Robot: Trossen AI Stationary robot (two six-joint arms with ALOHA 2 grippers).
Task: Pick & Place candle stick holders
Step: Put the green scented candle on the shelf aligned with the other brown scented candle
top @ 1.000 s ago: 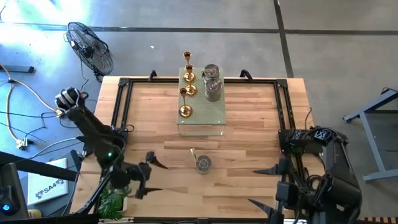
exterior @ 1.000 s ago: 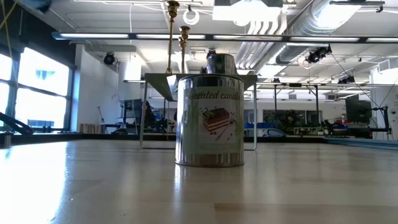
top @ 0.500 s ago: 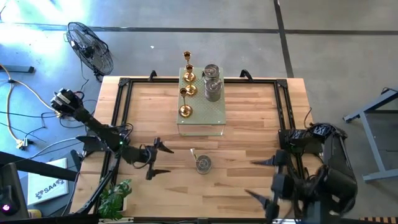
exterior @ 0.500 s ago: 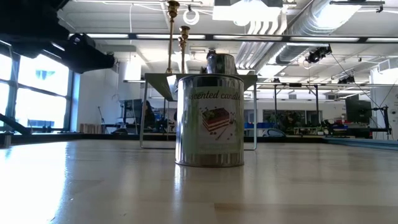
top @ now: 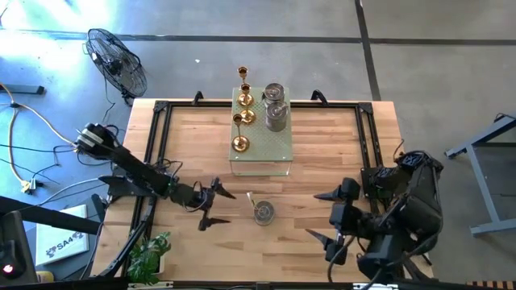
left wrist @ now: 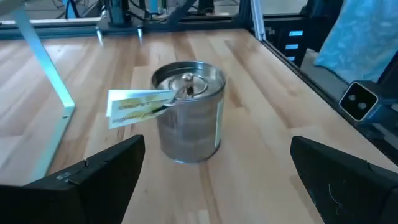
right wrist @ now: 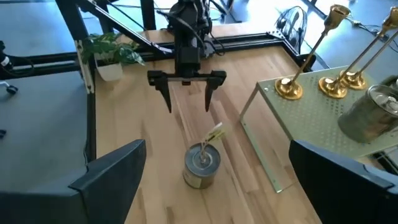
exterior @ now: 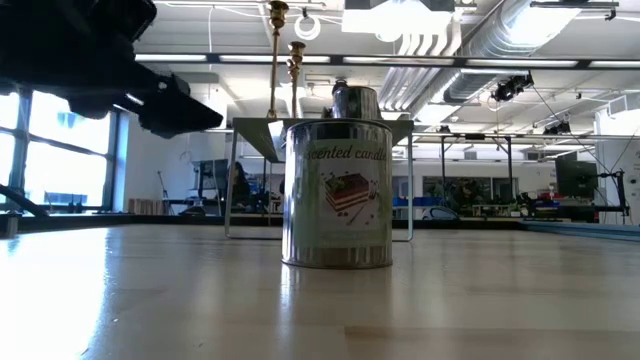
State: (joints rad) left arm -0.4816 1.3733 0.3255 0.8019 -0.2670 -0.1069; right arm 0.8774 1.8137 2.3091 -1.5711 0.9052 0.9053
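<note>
Both our jaws stand spread; left gripper (top: 211,205) nearing the squat silver tin candle holder (top: 264,213) near the table's (top: 322,137) middle could topple it.

**Silver tin on the table, other arm's gripper beyond it**

A silver candle tin (right wrist: 202,165) with a pale tag (right wrist: 213,134) at its lid stands alone on the wooden table (right wrist: 143,118). Beyond it the left gripper (right wrist: 186,99) points toward it with its fingers spread wide, holding nothing. To one side, a pale green perforated box (right wrist: 311,121) carries gold candle stick holders (right wrist: 289,88) and another silver tin (right wrist: 368,118). A potted plant (right wrist: 111,56) sits at the table's edge.
</note>
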